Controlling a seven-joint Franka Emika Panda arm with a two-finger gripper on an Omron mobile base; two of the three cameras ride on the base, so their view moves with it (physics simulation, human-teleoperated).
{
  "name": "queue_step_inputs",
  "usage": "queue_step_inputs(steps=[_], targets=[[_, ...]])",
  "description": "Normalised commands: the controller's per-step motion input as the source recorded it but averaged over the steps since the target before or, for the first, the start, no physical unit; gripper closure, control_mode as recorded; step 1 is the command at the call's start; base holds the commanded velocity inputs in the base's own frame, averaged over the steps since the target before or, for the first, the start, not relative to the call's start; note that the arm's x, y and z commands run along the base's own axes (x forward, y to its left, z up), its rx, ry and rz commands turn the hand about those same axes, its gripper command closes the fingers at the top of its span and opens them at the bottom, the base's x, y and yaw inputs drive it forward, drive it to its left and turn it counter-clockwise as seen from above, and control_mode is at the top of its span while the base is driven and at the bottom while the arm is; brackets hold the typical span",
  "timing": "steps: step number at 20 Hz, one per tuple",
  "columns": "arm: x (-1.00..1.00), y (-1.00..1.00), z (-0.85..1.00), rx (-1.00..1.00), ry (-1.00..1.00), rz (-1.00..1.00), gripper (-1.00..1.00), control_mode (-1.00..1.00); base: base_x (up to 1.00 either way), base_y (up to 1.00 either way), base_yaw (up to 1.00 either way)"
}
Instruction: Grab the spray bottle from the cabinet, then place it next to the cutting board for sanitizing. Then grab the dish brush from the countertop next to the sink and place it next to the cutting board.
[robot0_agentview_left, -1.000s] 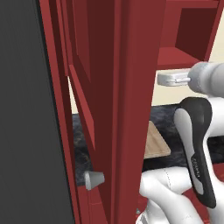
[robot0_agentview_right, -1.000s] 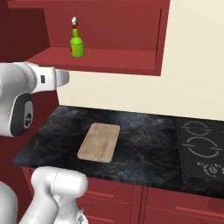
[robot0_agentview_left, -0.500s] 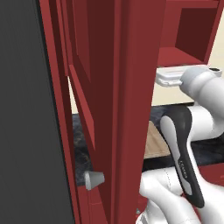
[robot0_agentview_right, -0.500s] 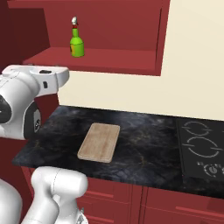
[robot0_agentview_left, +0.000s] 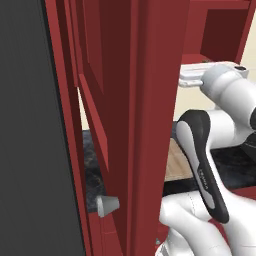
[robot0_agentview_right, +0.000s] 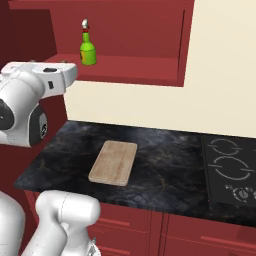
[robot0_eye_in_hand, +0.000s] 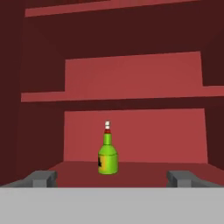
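On the cabinet's (robot0_agentview_right: 125, 35) lower shelf the bottle (robot0_agentview_right: 88, 46) stands upright, alone, toward the shelf's left end. From my hand it sits dead ahead, a green body with a yellow label and a reddish neck (the head looks more like a small cap from here), with the cabinet's back wall behind it and another shelf above. My tool (robot0_eye_in_hand: 113, 177) is spread wide, fingertips (robot0_eye_in_hand: 41, 178) far apart at either side of the bottle's line, holding nothing and well short of it. Below the cabinet, the board (robot0_agentview_right: 113, 162) lies flat on the black worktop (robot0_agentview_right: 165, 175), left of the cooktop (robot0_agentview_right: 231, 170). In the left base view the open door (robot0_agentview_left: 125, 115) stands close, its grey knob (robot0_agentview_left: 107, 205) low on the edge.
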Motion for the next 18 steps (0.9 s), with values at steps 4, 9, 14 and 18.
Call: queue_step_inputs(steps=[4,9,14,18], targets=[[0.28,0.02,0.37,-0.01,0.08,0.06,-1.00,-1.00,0.00,0.00,0.00],[0.09,0.09,0.22,-0.09,-0.04,0.04,-1.00,-1.00,0.00,0.00,0.00],[0.41,0.29,-0.05,-0.09,0.04,0.00,-1.00,-1.00,0.00,0.00,0.00],[0.69,0.07,-0.08,0.00,0.28,0.03,-1.00,-1.00,0.00,0.00,0.00]])
